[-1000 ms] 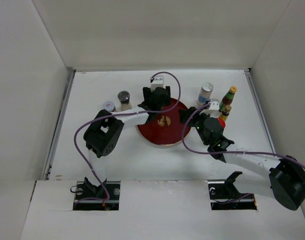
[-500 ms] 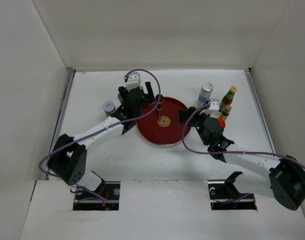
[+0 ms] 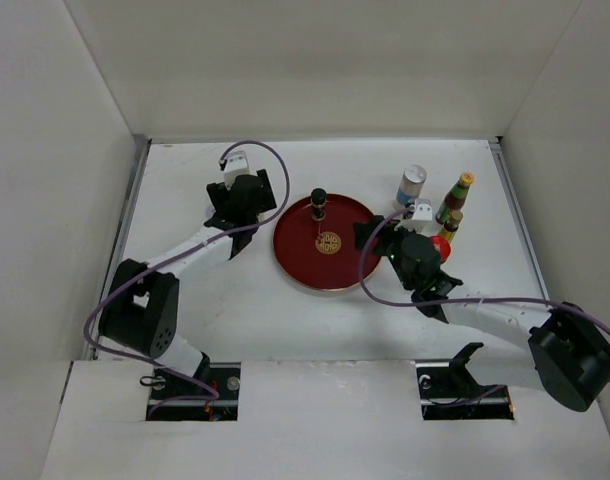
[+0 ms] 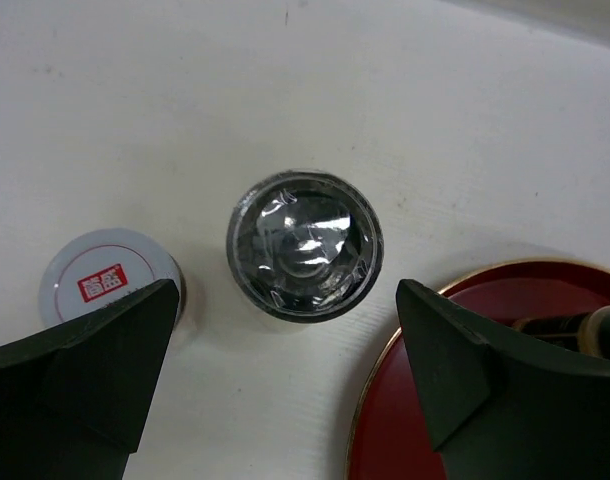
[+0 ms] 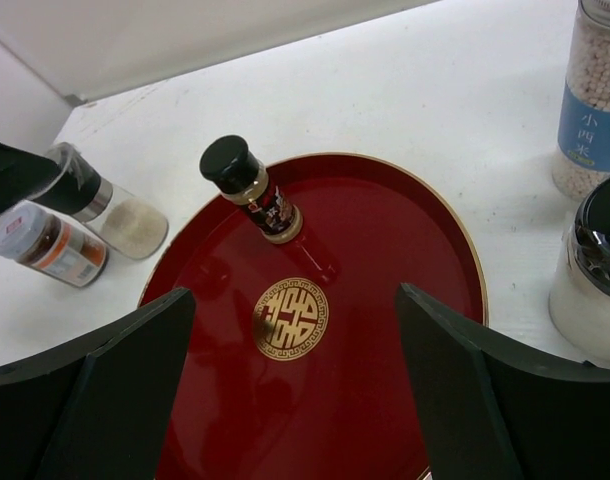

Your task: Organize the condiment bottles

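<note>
Left gripper (image 4: 287, 305) hangs over the table's far-left part, jaws wide and empty, looking down on the dark-lidded shaker (image 4: 305, 245), which sits between its fingers. A white-lidded jar (image 4: 105, 285) stands just beside the shaker and is partly hidden by one finger. The tray (image 5: 385, 250) lies mid-table, its rim close to the other finger. One black-capped bottle (image 5: 250, 185) stands upright near the tray's far edge. From that I take the tray as the collecting spot and this shaker as the next to go. To do it well, the gripper should come straight down and centred, so the outer finger slips between shaker and jar without knocking the jar. It should close on the body below the lid, since the glossy top looks slippery. The lift needs to clear the tray rim, and the shaker should go down upright on bare red, apart from the black-capped bottle. Right gripper (image 5: 295, 300) is also wide and empty, poised over the tray's right side. It is best kept back from the drop spot. The blue-label jar (image 5: 595, 95), green bottle (image 3: 458, 195) and red-capped bottle (image 3: 441, 246) wait near the far-right corner, off the tray.
</note>
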Robot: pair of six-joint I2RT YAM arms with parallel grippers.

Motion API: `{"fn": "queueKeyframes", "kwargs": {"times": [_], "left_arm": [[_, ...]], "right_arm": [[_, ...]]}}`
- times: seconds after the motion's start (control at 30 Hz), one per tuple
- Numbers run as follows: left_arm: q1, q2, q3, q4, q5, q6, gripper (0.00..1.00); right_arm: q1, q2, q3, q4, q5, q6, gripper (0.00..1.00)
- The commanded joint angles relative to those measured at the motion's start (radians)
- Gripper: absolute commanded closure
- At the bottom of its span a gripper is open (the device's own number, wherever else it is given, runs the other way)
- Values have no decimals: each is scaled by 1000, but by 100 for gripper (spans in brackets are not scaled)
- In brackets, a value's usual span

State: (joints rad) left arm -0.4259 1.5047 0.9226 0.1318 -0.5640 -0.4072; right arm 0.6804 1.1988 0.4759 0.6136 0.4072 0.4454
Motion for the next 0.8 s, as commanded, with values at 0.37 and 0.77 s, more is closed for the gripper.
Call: {"fn": "queueKeyframes", "kwargs": {"times": [0.37,0.77], "left_arm": [[22,150,180,-26,1,31,34],[25,115,174,-14,-8,39,55]], "right_arm": [[8,-1,35,51,-11,1,11],[8,-5,30,48,-11,1,11]]}}
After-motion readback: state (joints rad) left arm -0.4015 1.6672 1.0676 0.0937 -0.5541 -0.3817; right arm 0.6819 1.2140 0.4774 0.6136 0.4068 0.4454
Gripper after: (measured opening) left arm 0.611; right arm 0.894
